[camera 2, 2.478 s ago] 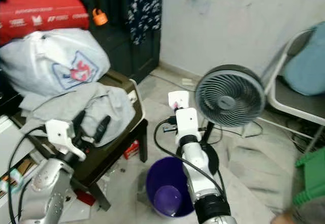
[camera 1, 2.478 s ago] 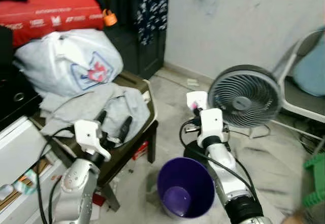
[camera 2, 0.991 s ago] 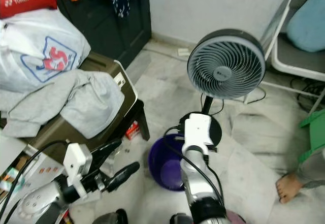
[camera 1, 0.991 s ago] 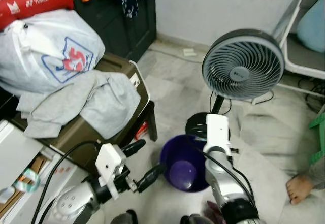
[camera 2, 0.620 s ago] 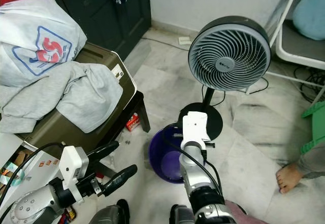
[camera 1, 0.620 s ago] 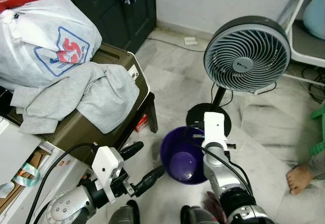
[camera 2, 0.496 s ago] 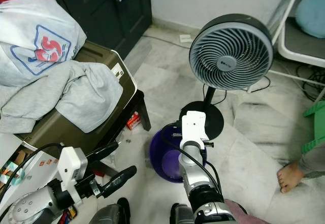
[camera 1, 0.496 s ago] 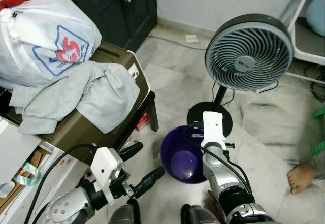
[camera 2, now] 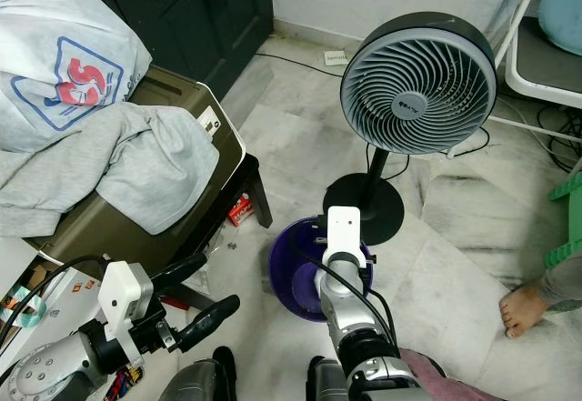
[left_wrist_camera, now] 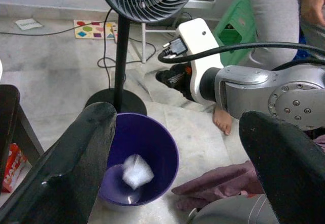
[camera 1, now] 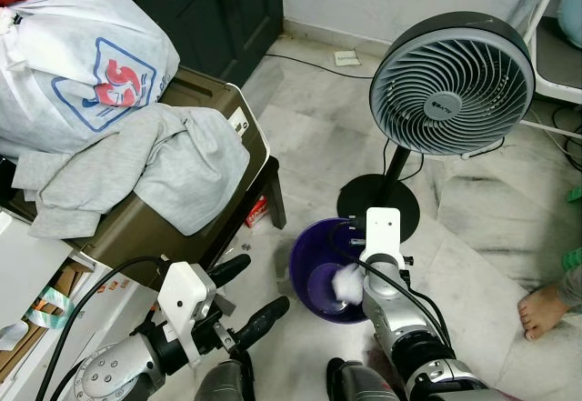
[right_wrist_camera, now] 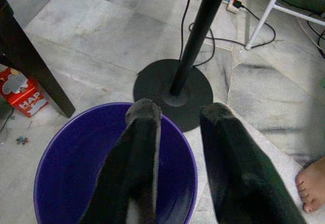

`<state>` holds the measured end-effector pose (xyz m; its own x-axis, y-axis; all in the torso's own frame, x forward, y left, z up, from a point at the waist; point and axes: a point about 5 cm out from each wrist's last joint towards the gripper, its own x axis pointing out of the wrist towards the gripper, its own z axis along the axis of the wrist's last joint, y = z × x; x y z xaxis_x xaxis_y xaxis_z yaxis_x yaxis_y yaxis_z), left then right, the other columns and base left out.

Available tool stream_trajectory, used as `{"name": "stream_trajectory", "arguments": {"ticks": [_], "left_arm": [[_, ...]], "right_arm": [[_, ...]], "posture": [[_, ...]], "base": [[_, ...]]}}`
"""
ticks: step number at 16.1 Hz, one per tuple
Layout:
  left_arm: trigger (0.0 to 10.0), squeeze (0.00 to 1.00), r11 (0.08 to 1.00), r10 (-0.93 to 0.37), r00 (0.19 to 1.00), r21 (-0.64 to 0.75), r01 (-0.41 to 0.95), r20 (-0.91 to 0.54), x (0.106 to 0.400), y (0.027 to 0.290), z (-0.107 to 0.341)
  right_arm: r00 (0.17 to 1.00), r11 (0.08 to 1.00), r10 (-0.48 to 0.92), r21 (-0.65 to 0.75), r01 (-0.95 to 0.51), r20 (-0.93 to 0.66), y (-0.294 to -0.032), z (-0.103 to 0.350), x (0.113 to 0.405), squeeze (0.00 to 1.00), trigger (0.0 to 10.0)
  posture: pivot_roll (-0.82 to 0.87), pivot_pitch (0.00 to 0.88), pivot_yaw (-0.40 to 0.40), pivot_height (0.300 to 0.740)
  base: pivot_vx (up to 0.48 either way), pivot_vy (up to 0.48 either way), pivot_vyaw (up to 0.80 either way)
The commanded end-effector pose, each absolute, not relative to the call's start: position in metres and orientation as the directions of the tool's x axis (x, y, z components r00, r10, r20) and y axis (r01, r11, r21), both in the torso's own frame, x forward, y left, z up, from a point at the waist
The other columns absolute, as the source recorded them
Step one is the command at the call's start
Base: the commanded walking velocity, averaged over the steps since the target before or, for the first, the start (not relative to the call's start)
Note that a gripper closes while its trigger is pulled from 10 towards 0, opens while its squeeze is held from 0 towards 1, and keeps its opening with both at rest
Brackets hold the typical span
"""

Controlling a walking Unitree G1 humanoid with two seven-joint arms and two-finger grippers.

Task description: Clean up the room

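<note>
A white plastic bag with a red and blue logo (camera 1: 82,65) sits at far left on a dark olive storage box (camera 1: 155,228), with a crumpled grey garment (camera 1: 155,169) draped over the box beside it. Low in the foreground the left gripper (camera 1: 244,294) hangs over the pale marble floor (camera 1: 309,146), its two long black fingers (camera 1: 259,317) spread wide apart and holding nothing. Just right of it stands a round, deep purple plastic bin (camera 1: 314,260), glossy inside, set on the floor against the black disc base of a grey pedestal fan (camera 1: 452,75). A small crumpled white wad, apparently tissue or paper (left_wrist_camera: 137,171), is in the bin, blurred in the left wrist view and pale against the purple wall. The right gripper (right_wrist_camera: 177,132) points down over the bin's rim, its fingers (right_wrist_camera: 144,132) parted with nothing between them. A small red carton (right_wrist_camera: 20,94) lies on the floor beside a black furniture leg (right_wrist_camera: 30,64). At far right a person's bare foot (camera 1: 543,310) rests on the marble
</note>
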<state>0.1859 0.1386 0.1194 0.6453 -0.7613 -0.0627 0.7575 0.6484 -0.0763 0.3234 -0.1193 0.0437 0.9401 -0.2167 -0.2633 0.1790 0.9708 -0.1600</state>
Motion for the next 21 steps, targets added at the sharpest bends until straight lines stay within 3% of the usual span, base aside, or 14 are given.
{"name": "stream_trajectory", "arguments": {"ticks": [1, 4, 6, 8, 13, 16, 17, 18, 21], "left_arm": [[10.0, 0.00, 0.657, -0.754, 0.652, -0.075, 0.750, -0.084, 0.185, 0.142, 0.118], [10.0, 0.00, 0.687, -0.726, 0.685, -0.040, 0.725, -0.054, 0.196, 0.140, 0.118], [10.0, 0.00, 0.703, -0.711, 0.702, -0.034, 0.710, -0.040, 0.204, 0.137, 0.119], [10.0, 0.00, 0.735, -0.677, 0.736, -0.028, 0.677, 0.023, 0.219, 0.127, 0.121], [10.0, 0.00, 0.824, -0.562, 0.815, 0.014, 0.566, 0.141, 0.251, 0.119, 0.130], [10.0, 0.00, 0.891, -0.447, 0.882, -0.009, 0.453, 0.153, 0.269, 0.123, 0.128], [10.0, 0.00, 0.935, -0.355, 0.918, 0.054, 0.351, 0.179, 0.283, 0.127, 0.128], [10.0, 0.00, 0.951, -0.308, 0.932, 0.074, 0.300, 0.191, 0.289, 0.132, 0.129], [10.0, 0.00, 0.988, -0.146, 0.967, 0.082, 0.132, 0.208, 0.297, 0.156, 0.124]], "right_arm": [[0.940, 0.971, -0.225, -0.144, 0.193, -0.257, -0.118, 0.044, 0.324, 1.00, 10.0], [0.984, 0.983, -0.079, -0.175, 0.051, -0.161, -0.103, 0.061, 0.331, 1.00, 10.0], [0.985, 0.983, -0.052, -0.184, 0.021, -0.167, -0.102, 0.063, 0.332, 1.00, 10.0], [0.992, 0.997, 0.016, -0.076, -0.026, -0.128, -0.100, 0.073, 0.328, 1.00, 10.0], [0.999, 0.995, 0.023, -0.096, -0.026, -0.031, -0.131, 0.080, 0.313, 1.00, 10.0], [1.000, 0.983, 0.029, -0.182, -0.028, 0.007, -0.143, 0.089, 0.315, 1.00, 10.0], [0.998, 0.979, 0.022, -0.204, -0.008, 0.064, -0.145, 0.101, 0.317, 0.44, 10.0], [0.997, 0.979, 0.027, -0.204, -0.010, 0.079, -0.143, 0.104, 0.316, 0.00, 10.0], [0.989, 0.977, 0.028, -0.215, 0.004, 0.147, -0.145, 0.112, 0.304, 0.00, 10.0]], "posture": [[0.12, 0.303, 0.074, 0.740], [0.10, 0.256, 0.060, 0.740], [0.07, 0.229, 0.051, 0.740], [0.02, 0.173, 0.039, 0.740], [-0.04, 0.059, 0.032, 0.740], [-0.06, 0.000, 0.021, 0.740], [-0.07, 0.000, 0.016, 0.740], [-0.08, 0.000, 0.017, 0.740], [-0.09, 0.000, 0.024, 0.740]], "base": [[0.000, 0.000, 0.00], [0.000, 0.000, 0.00], [0.000, 0.000, 0.00], [0.000, 0.000, 0.00], [0.000, 0.000, 0.00], [0.000, 0.000, 0.00], [0.000, 0.000, 0.00], [0.000, 0.000, 0.00], [0.000, 0.000, 0.00]]}}
